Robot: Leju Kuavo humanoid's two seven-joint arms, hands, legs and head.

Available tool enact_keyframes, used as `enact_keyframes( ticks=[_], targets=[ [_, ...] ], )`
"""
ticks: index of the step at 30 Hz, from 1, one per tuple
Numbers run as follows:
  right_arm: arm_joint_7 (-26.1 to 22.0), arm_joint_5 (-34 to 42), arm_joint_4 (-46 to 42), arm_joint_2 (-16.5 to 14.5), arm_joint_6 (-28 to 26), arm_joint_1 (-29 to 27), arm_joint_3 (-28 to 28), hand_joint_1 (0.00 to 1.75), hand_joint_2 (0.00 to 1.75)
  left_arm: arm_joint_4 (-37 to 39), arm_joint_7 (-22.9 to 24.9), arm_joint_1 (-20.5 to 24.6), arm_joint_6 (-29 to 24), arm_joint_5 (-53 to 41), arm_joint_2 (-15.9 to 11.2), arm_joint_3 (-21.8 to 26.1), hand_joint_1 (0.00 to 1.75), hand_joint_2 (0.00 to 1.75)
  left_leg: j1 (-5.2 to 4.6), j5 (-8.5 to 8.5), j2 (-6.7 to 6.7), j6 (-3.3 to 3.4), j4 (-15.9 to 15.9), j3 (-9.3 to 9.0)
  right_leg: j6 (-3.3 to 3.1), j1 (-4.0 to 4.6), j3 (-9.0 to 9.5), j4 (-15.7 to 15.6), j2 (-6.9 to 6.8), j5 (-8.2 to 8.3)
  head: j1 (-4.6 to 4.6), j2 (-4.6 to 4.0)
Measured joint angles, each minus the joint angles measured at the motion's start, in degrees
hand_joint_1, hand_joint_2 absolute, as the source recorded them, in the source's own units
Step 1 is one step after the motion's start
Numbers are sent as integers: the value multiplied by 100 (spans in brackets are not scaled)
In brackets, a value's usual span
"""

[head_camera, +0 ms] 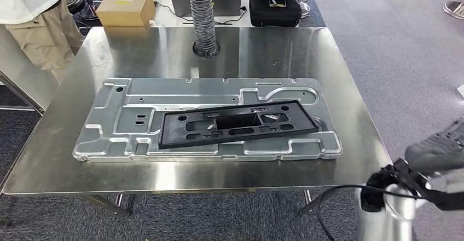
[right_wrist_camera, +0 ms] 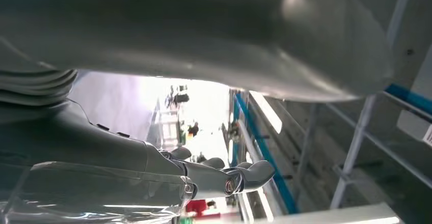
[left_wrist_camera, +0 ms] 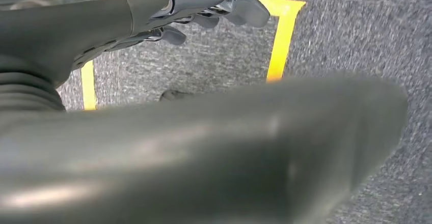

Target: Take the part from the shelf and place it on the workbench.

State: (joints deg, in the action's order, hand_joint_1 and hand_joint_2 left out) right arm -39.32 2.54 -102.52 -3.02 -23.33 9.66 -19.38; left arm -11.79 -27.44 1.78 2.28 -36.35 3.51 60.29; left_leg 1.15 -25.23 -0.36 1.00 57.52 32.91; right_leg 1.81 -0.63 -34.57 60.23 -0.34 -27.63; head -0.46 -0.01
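Head view: we see the black plastic frame [head_camera: 238, 123] lying askew on the stamped metal panel [head_camera: 137, 115] on the steel surface [head_camera: 350, 115], so the part looks delivered. Our right hand [head_camera: 435, 150], low beside the surface's near corner, and our left hand [left_wrist_camera: 204, 10], over grey carpet, both hold nothing, fingers loosely apart. The risk we judge: the right arm catching that corner, or jolting the unsecured frame.
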Motion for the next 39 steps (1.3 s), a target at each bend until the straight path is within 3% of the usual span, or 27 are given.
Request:
enact_keyframes(
  ticks=[3,4,5,6,9,10,13,14,15,18,19,20,21,23,25,26,28,29,30,31,33,34,35,36,37,38,39],
  targets=[
    [2,166,-96,-8,145,-402,-642,0,0,-1,-94,-3,57,-83,1,19,0,0,-18,88,4,60,-5,113,61,-14,-385,1086,12,-675,18,-1],
    [2,203,-101,-15,196,-533,-841,0,0,-1,-124,-7,75,-112,1,25,0,0,-26,120,3,62,0,160,69,-15,-441,1322,12,-770,20,0],
    [1,223,-100,-25,255,-645,-1022,0,0,-1,-149,-12,89,-136,1,33,0,0,-31,152,3,57,6,207,68,-16,-385,1328,12,-751,22,0],
    [1,221,-100,-38,303,-740,-1184,0,0,-1,-167,-16,99,-156,1,46,0,0,-35,185,3,47,14,253,58,-16,-203,1090,12,-638,23,0],
    [0,187,-87,-74,345,-984,-1544,0,0,-1,-192,-8,140,-217,2,103,0,0,-50,293,1,-18,27,345,-18,11,596,-120,14,-287,19,1],
    [1,164,-73,-85,334,-1065,-1625,0,0,-1,-192,-3,155,-245,2,125,0,0,-54,330,0,-50,26,351,-52,28,723,-332,16,-248,22,1],
    [1,-41,63,-146,319,-1279,-1805,0,0,-1,-158,-1,181,-328,-5,215,0,0,-49,428,-2,-161,-5,357,-168,47,690,-413,15,-142,30,1],
    [1,-205,171,-176,285,-1328,-1856,0,0,-1,-148,-4,185,-351,-10,251,0,0,-48,351,-2,-189,44,391,-217,37,640,-427,11,-77,26,1],
    [1,-413,309,-206,234,-1370,-1908,0,0,-1,-143,-10,193,-370,-14,283,0,0,-47,161,-1,-212,193,450,-259,22,574,-449,6,-3,14,1],
    [2,-967,755,-272,101,-1513,-2127,0,0,-1,-140,-15,258,-460,-16,346,0,0,-44,-707,3,-256,1194,690,-313,26,324,-456,-8,204,-21,0],
    [2,-1043,858,-291,96,-1572,-2211,0,0,-1,-140,-15,278,-487,-16,367,0,0,-44,-832,3,-265,1492,704,-315,36,236,-448,-17,268,-20,0],
    [2,-1078,937,-309,111,-1626,-2291,0,0,-1,-140,-14,291,-507,-17,385,0,0,-45,-818,4,-264,1634,636,-312,46,144,-437,-25,332,-21,1],
    [1,-1095,992,-327,140,-1673,-2359,0,0,-1,-139,-15,298,-521,-17,398,0,0,-49,-700,3,-248,1570,463,-308,58,54,-422,-29,393,-20,1],
    [1,-1161,1056,-372,235,-1742,-2466,0,0,-4,-139,-3,309,-550,-27,410,0,0,-73,-482,4,-168,875,-163,-294,81,-97,-384,-26,505,-20,1],
    [0,-1305,1082,-425,351,-1781,-2537,0,0,-12,-146,25,327,-574,-41,413,0,0,-109,-544,15,-91,46,-738,-252,93,-171,-354,-23,603,-14,1],
    [-1,-1410,1094,-453,406,-1789,-2566,0,0,-16,-150,40,339,-579,-47,415,0,0,-129,-603,22,-60,-183,-871,-219,83,-177,-354,-25,652,-20,1],
    [0,-1650,1133,-503,476,-1791,-2623,0,0,-16,-153,51,363,-588,-35,425,0,0,-139,-529,39,2,-285,-849,-146,62,-184,-393,-24,754,-44,1],
    [0,-1752,1160,-526,496,-1791,-2648,0,0,-15,-152,56,368,-592,-26,432,0,0,-130,-450,54,49,-310,-798,-118,53,-218,-370,-13,710,-64,1],
    [0,-1820,1189,-542,505,-1791,-2676,0,0,-15,-152,58,372,-597,-18,437,0,0,-117,-356,68,88,-337,-727,-93,45,-276,-266,0,551,-61,1],
    [1,-1859,1217,-551,512,-1790,-2703,0,0,-15,-152,60,373,-600,-9,441,0,0,-104,-260,80,115,-356,-639,-66,33,-356,-43,13,280,-55,1],
    [2,-1980,1301,-567,519,-1781,-2750,0,0,-15,-151,58,378,-610,-6,445,0,0,-105,-103,92,126,-350,-438,-4,-1,-525,688,23,-340,-35,1],
    [3,-2101,1377,-575,515,-1770,-2779,0,44,-15,-146,56,382,-618,0,448,0,0,-104,-29,97,117,-337,-339,29,-18,-564,1040,23,-495,-33,1],
    [4,-2269,1489,-584,504,-1753,-2819,0,87,-14,-139,56,387,-630,7,451,0,0,-101,39,102,103,-317,-239,55,-37,-535,1256,23,-501,-32,1],
    [5,-2473,1638,-591,483,-1728,-2872,0,131,-14,-127,57,392,-648,17,454,0,0,-95,100,105,85,-288,-138,76,-57,-407,1266,22,-383,-28,1],
    [7,-2707,1837,-594,448,-1693,-2942,0,175,-14,-112,57,396,-663,31,457,0,0,-88,151,107,64,-250,-40,90,-77,-164,1049,22,-217,-24,1],
    [8,-2951,2099,-591,400,-1647,-3027,0,175,-14,-99,60,399,-679,44,463,0,0,-81,195,107,40,-204,49,96,-95,166,657,22,-115,-21,1],
    [9,-3210,2429,-574,327,-1582,-3126,0,131,-14,-89,63,404,-691,60,471,0,0,-81,232,105,10,-154,126,86,-94,515,171,23,-119,-21,1]
  ],
)
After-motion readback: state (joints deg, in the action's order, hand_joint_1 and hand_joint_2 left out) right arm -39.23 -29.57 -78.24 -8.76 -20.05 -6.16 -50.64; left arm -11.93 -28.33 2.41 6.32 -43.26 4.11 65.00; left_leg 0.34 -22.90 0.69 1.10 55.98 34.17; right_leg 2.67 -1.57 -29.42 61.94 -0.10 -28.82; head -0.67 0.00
